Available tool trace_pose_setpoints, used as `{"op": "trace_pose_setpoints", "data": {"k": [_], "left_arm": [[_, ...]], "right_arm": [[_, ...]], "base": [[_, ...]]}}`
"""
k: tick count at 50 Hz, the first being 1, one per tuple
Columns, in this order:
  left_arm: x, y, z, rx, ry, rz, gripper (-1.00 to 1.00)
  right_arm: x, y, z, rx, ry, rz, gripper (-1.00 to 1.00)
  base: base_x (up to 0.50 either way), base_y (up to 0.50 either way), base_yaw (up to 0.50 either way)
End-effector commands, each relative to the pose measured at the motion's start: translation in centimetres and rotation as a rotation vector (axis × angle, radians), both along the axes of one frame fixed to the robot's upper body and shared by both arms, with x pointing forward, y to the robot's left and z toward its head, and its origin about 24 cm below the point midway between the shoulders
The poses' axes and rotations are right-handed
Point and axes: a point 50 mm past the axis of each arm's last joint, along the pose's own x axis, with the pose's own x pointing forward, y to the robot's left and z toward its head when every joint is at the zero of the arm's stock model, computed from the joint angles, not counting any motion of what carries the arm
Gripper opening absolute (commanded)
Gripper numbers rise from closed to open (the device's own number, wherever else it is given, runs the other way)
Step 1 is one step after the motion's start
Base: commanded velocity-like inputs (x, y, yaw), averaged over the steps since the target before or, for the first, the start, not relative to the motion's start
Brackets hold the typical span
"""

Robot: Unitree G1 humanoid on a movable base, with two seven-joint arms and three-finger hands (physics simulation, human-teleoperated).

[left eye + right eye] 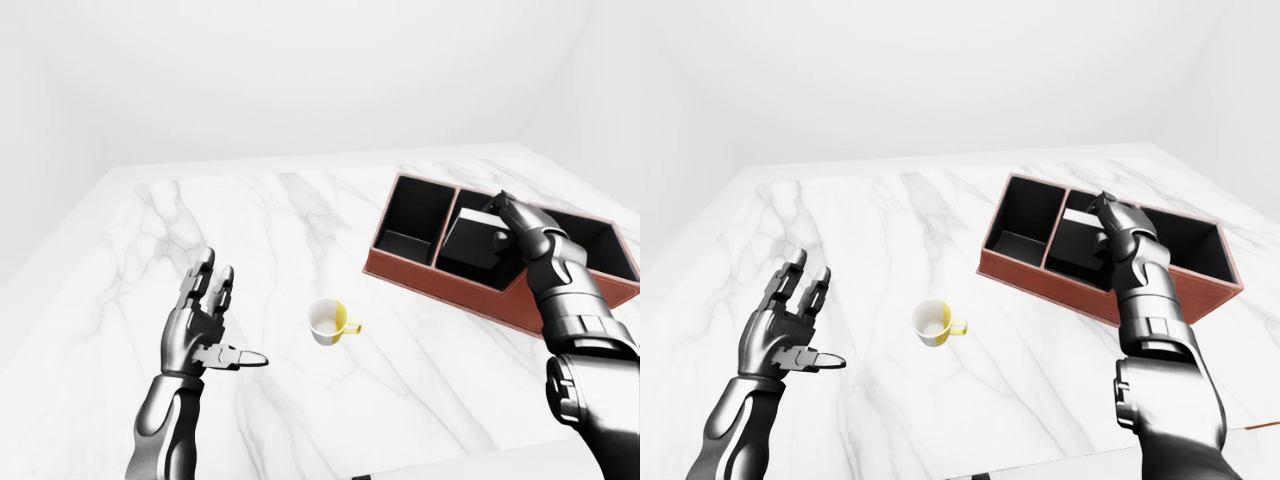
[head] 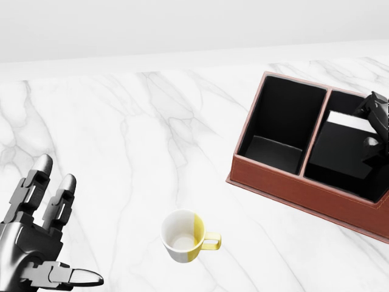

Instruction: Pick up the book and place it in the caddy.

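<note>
Black, the book [image 2: 342, 152] sits tilted in the caddy [image 2: 285, 185]'s middle compartment, my right hand [image 1: 512, 222] gripping its edge. Well left of the caddy, my left hand [image 1: 200, 328] hangs open.

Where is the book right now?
In the left-eye view, the book sits tilted in the caddy's middle compartment at right, with the right hand on it.

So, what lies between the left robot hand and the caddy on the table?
In the left-eye view, a white and yellow mug stands on the marble table between the left robot hand and the caddy; otherwise the stretch is bare.
</note>
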Motion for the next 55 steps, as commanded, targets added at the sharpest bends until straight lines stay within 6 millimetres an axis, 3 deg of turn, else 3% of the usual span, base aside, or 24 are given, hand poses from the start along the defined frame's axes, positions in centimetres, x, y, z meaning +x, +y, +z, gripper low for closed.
{"op": "trace_pose_setpoints", "data": {"k": [1, 12, 55], "left_arm": [[0.0, 0.0, 0.0, 0.005, 0.001, 0.004, 1.0], [-0.1, 0.1, -0.1, 0.005, 0.006, 0.007, 1.0], [-0.4, 0.9, -0.5, 0.005, 0.024, 0.031, 1.0]], "right_arm": [[0.4, -0.2, 0.2, -0.017, -0.036, -0.038, -1.0], [0.3, -0.6, -0.2, -0.056, -0.016, -0.06, -1.0], [0.9, 1.2, -2.7, -0.043, -0.004, -0.083, -1.0]], "base": [[0.0, 0.0, 0.0], [0.0, 0.0, 0.0], [0.0, 0.0, 0.0]]}}
